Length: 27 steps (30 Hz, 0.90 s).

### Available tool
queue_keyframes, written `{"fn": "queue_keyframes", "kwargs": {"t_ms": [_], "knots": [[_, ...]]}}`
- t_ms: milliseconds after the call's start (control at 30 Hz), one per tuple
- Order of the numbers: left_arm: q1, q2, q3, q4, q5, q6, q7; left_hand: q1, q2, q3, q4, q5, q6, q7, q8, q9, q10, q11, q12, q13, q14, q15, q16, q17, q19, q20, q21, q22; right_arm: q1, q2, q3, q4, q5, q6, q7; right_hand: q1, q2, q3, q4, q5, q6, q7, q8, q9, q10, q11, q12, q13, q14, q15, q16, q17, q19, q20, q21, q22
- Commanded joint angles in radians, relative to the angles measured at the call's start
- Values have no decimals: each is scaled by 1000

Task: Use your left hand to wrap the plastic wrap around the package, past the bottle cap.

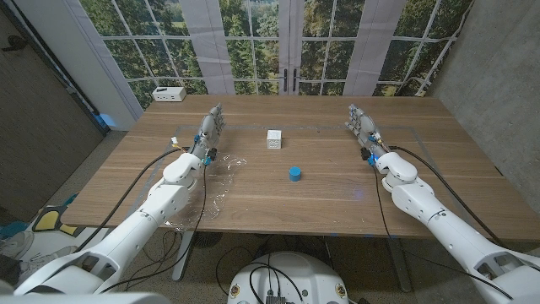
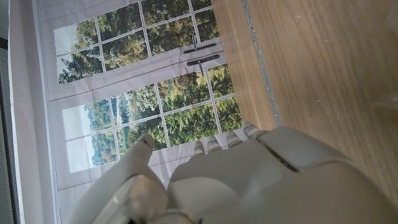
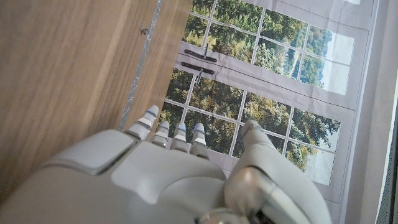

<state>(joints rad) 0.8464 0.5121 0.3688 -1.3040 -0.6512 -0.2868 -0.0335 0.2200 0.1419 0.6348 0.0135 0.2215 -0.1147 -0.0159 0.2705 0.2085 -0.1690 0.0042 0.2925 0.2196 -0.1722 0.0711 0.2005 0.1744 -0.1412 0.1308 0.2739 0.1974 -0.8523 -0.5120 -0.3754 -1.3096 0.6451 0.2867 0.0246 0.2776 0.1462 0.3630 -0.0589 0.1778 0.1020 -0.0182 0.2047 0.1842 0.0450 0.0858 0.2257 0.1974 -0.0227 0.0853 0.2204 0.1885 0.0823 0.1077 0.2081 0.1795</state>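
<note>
A: Stock? 1 package [image 1: 273, 139] mid-table, 1 bottle cap [image 1: 294, 173] nearer me, plastic wrap [image 1: 215, 181] beside my left hand [image 1: 210, 128].

B: Hands?

A: Left and right hand [image 1: 363, 124] both spread, empty. I'd pinch the wrap's edge, drag past the cap.

The bench [image 1: 337, 203] is brown wood with a straight grain. The bottle cap [image 1: 294, 173] is bright blue; the package [image 1: 273, 139] is white. The plastic wrap [image 1: 215, 181] is clear and glossy. Both the left hand [image 1: 211, 128] and the right hand [image 1: 361, 125] are pale grey-white.
</note>
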Motion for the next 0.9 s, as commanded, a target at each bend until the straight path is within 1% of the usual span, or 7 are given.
{"fn": "queue_keyframes", "kwargs": {"t_ms": [33, 67, 100, 167, 433, 700, 900], "knots": [[-9, 16, 5, 8, 2, -12, -40, -41, -70, -58, -21, -46, -152, -72, -65, 7, -103, 21, -8, 34, -88, -2, -19, 12, -37, 7, -16, 7, -14, -5, -6, -15, -7, -5, -6, 26, 0, 11, -20, -1, -64, -47, -24, 5, -70, -34, -32, 7, -39, -14, -17, 10, -5, -2, 0, 3], [-12, 29, 10, -1, 18, 0, -35, -50, -77, -68, -21, -47, -183, -94, -79, 1, -126, 18, -18, 32, -105, 1, -22, 12, -42, 5, -19, 7, -14, -4, -7, -14, -9, -4, -6, 26, -1, 11, -21, -1, -69, -50, -24, 5, -79, -36, -34, 7, -44, -14, -19, 10, -8, -2, -1, 3], [-10, 44, 15, -23, 37, 24, -8, -53, -79, -71, -21, -47, -194, -100, -83, -2, -146, 16, -27, 30, -114, 0, -23, 11, -50, 4, -22, 8, -15, -3, -6, -16, -10, -3, -10, 27, -1, 11, -22, -1, -72, -52, -25, 5, -81, -39, -35, 7, -48, -12, -20, 10, -12, -1, -2, 3], [-12, 33, 12, -14, 33, 14, -6, -56, -81, -75, -23, -47, -200, -107, -84, -5, -157, 16, -33, 28, -122, 8, -22, 10, -56, 9, -25, 8, -12, -6, -8, -14, -9, -2, 1, 27, -1, 11, -22, -1, -74, -53, -25, 5, -82, -39, -35, 7, -49, -10, -21, 10, -13, -1, -3, 3], [-42, 52, 30, -12, 68, 37, -10, -57, -83, -81, -28, -46, -193, -110, -79, -11, -125, 29, -24, 23, -103, 18, -12, 9, -34, 28, -17, 9, -14, -5, -8, -21, -7, -3, -1, 27, -1, 11, -24, -1, -52, -37, -14, 5, -70, -28, -27, 6, -41, 1, -16, 10, -13, 1, -2, 4], [-97, 97, 87, -23, 213, 54, 13, -47, -77, -79, -41, -45, -180, -105, -74, -16, -93, 38, -16, 19, -59, 29, 2, 8, -19, 35, -12, 10, -12, -8, -9, -20, -13, -3, -1, 28, 0, 11, -25, -1, -43, -34, -10, 5, -56, -20, -22, 6, -34, 6, -13, 11, -12, 3, -1, 4], [-143, 94, 111, -4, 220, 63, -49, -42, -74, -77, -46, -44, -173, -101, -71, -17, -84, 42, -14, 18, -52, 33, 3, 8, -16, 38, -11, 10, -10, -3, -6, -8, -3, -1, 5, 27, 0, 11, -25, -1, -37, -31, -8, 5, -47, -13, -18, 6, -27, 9, -10, 11, -9, 2, 0, 4]]}}
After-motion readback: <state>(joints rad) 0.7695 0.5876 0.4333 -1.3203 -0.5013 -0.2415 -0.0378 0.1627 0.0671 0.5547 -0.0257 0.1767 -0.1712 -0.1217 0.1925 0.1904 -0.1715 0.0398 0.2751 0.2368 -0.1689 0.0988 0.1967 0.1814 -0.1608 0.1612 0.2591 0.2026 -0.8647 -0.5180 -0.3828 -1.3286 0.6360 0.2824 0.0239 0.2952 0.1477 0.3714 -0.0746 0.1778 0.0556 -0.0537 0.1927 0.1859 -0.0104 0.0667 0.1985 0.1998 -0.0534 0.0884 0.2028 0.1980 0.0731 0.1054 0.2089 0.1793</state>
